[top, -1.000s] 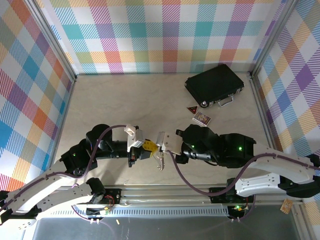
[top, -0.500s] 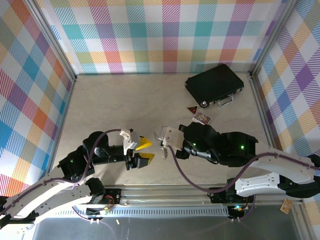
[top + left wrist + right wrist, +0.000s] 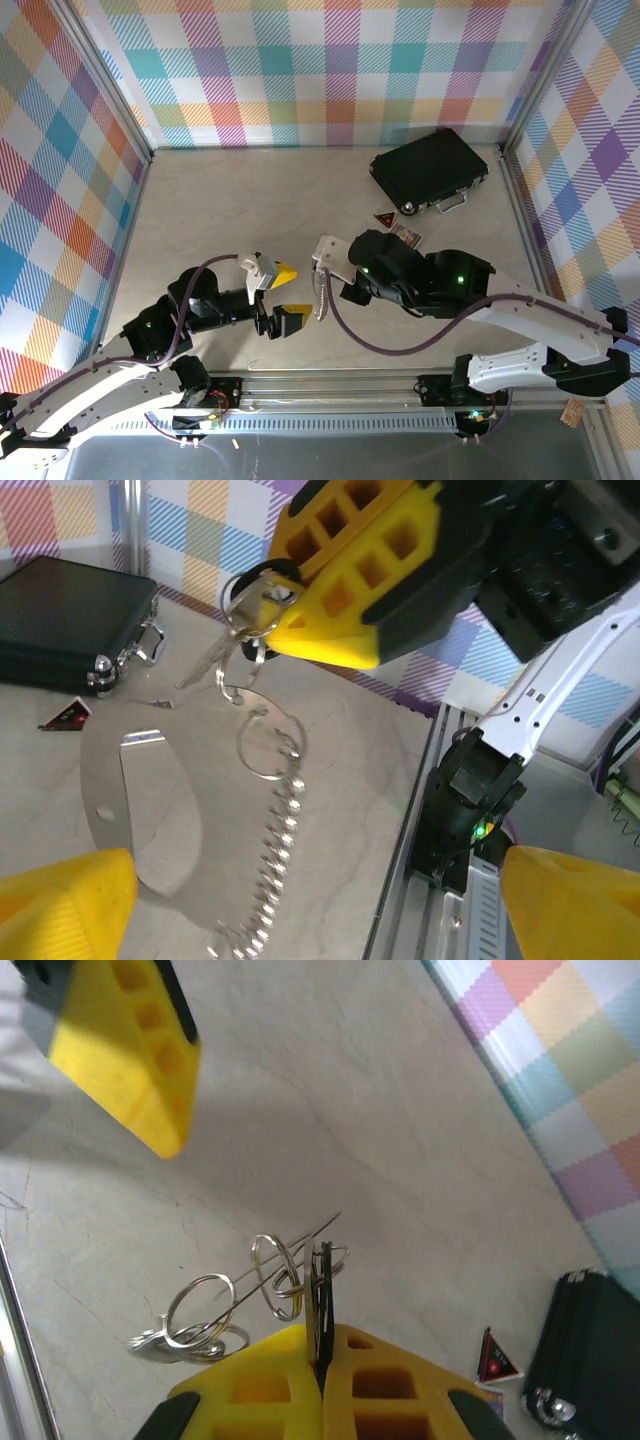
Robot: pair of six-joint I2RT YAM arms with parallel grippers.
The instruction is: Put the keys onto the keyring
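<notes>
right wrist: right gripper point(image 3: 322, 1345) pinches the keys point(image 3: 321, 1285) edge-on at lower centre, keyring point(image 3: 285, 1285) looping beside | left wrist: chain point(image 3: 275, 855) dangling mid-frame, black case point(image 3: 70, 620) upper left | top: left gripper point(image 3: 292, 292) spread wide, arm low, facing the right one

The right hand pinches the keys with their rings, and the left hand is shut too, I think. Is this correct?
Not quite. The left hand is open, its fingers wide apart in the left wrist view. The right hand does pinch the keys with their rings.
</notes>
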